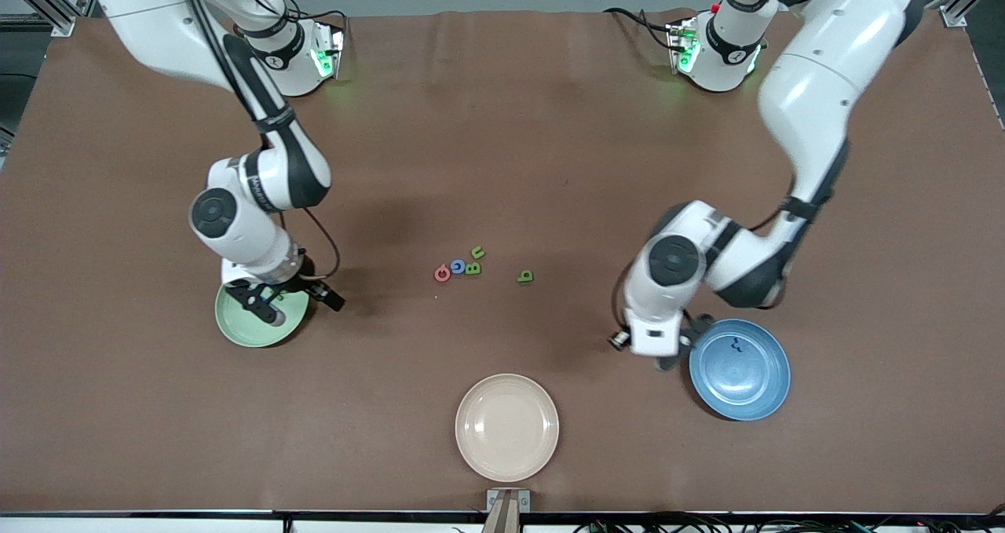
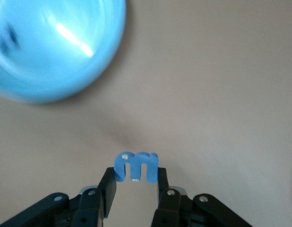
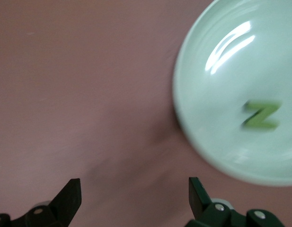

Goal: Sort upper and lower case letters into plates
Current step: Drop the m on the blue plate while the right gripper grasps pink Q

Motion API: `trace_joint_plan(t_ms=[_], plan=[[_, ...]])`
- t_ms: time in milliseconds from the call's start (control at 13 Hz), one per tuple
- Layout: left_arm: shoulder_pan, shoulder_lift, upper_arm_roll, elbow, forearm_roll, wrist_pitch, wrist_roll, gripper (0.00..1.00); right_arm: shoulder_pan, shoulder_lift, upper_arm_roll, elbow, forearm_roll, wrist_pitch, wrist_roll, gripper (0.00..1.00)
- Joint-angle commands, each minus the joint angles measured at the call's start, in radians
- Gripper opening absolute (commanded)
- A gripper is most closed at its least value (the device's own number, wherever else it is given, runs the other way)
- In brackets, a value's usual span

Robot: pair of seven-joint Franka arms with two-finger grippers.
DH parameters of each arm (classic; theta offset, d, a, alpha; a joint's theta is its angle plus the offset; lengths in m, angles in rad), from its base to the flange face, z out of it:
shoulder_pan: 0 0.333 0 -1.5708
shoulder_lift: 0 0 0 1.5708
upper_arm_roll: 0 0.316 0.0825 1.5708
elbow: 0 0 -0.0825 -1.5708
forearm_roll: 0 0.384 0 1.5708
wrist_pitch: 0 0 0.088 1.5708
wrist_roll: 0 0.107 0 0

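My left gripper [image 2: 136, 177] is shut on a small blue letter m [image 2: 136, 166] and hangs just beside the blue plate [image 2: 51, 52], over the table. In the front view that gripper [image 1: 681, 346] sits at the rim of the blue plate [image 1: 773, 392], which holds a small dark blue letter [image 1: 736, 344]. My right gripper [image 3: 135, 194] is open with nothing between its fingers, at the edge of the mint green plate [image 3: 216, 137], where a green Z [image 3: 261, 116] lies. Mid-table lie a pinkish red letter [image 1: 442, 273], a blue letter [image 1: 458, 266] and three green letters [image 1: 473, 268].
A beige plate [image 1: 506, 427] with nothing in it stands close to the front camera, between the two arms. One green letter [image 1: 525, 277] lies apart from the cluster, toward the left arm's end. In the front view the right gripper [image 1: 265, 304] covers part of the mint plate [image 1: 235, 330].
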Motion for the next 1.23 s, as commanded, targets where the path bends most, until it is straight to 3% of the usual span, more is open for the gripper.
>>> trace_joint_plan(t_ms=[0,230,307,460,537,767,1151], plan=[[0.103,-0.012,-0.007,-0.022,0.025,-0.007,0.166,0.02,0.095,0.095,-0.005,0.106,0.01,-0.021,0.231,1.0],[0.204,0.004,-0.005,-0.024,0.045,-0.007,0.334,0.14,0.172,0.181,-0.008,0.181,-0.001,-0.013,0.424,1.0],[0.226,0.013,-0.005,-0.024,0.045,-0.007,0.37,0.31,0.189,0.2,-0.009,0.197,-0.002,-0.012,0.463,1.0],[0.237,0.024,-0.003,-0.025,0.053,-0.002,0.376,0.88,0.214,0.22,-0.011,0.214,-0.005,-0.01,0.518,0.97],[0.237,0.022,-0.003,-0.027,0.051,-0.004,0.37,0.99,0.222,0.222,-0.011,0.212,-0.005,-0.01,0.526,0.97],[0.188,0.01,-0.026,-0.028,0.033,-0.008,0.265,1.0,0.246,0.223,-0.011,0.212,-0.004,-0.01,0.573,0.95],[-0.066,0.014,-0.045,-0.024,0.027,-0.033,-0.12,0.97,0.292,0.237,-0.011,0.209,-0.004,-0.01,0.622,0.85]])
